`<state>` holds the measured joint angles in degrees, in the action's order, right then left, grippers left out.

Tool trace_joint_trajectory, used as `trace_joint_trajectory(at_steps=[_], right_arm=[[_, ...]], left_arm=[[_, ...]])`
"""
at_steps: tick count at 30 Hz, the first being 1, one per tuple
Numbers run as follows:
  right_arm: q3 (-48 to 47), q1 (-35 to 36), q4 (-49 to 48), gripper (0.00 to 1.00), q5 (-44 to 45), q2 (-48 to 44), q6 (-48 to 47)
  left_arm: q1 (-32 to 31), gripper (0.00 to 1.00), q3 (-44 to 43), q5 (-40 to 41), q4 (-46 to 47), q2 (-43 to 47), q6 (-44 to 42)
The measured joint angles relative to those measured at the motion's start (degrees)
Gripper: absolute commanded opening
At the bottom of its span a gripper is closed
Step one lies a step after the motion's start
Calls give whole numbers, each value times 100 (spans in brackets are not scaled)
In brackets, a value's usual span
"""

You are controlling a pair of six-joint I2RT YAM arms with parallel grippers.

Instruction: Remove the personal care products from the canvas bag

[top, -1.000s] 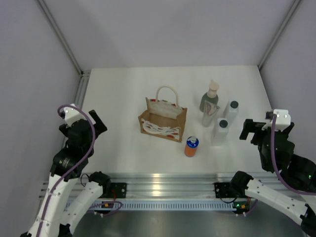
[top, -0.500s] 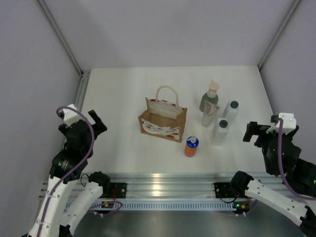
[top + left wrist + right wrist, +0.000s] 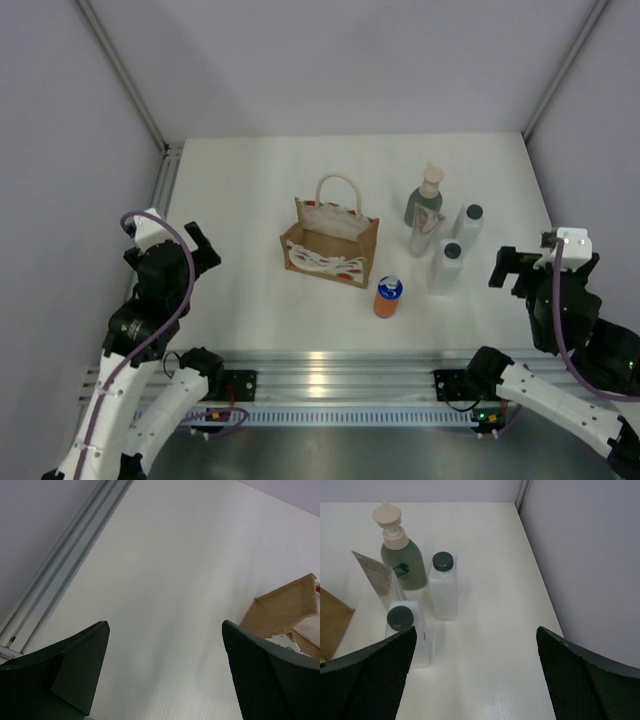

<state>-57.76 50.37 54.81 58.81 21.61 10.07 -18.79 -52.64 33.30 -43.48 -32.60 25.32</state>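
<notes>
The canvas bag (image 3: 330, 243) stands upright in the middle of the table (image 3: 240, 190). Outside it, to its right, stand the grey-green pump bottle (image 3: 425, 205), the far white bottle (image 3: 468, 224), the near white bottle (image 3: 447, 265) and the orange bottle (image 3: 388, 297). The left gripper (image 3: 200, 247) and the right gripper (image 3: 503, 266) hang spread wide, empty.

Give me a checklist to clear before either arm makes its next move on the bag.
1. Left gripper open and empty: ok.
2. Right gripper open and empty: ok.
3. Pump bottle, far white bottle, near white bottle and orange bottle standing on the table outside the canvas bag: ok.
4. Nothing left inside the bag: cannot tell; its bottom is partly hidden in the top view.
5. Free path from right gripper to bag: not ok, both white bottles stand between.
6. Free path from left gripper to bag: ok, nothing stands between.
</notes>
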Motion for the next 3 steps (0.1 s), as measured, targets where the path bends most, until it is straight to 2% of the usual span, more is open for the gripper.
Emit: trace_joint_trajectory(at_steps=[3], right_arm=[[0,0,-4,99,4,4,2]], left_arm=[[0,98,4,-76,13,-33,-4]])
